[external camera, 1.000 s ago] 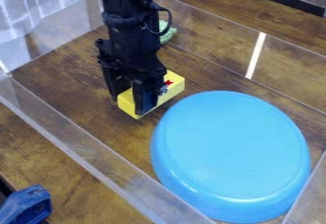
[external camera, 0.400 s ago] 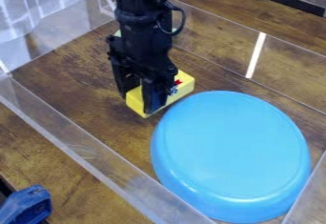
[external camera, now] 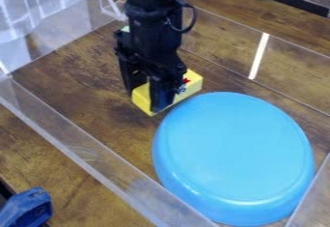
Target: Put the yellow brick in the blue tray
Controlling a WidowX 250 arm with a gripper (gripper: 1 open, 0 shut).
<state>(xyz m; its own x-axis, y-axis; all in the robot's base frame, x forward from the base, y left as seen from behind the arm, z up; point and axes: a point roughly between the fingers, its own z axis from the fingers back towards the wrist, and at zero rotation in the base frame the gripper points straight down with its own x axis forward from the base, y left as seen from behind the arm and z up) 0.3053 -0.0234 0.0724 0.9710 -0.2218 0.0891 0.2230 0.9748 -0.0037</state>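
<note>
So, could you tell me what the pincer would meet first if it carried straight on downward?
Probably the tabletop beneath the yellow brick already between its jaws, though depth is unclear.

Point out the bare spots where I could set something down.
Bare wood shows left of the gripper, up to the clear bin wall, and right of it, up to the white line. It's crowded where gripper, yellow brick and blue tray bunch together.
</note>
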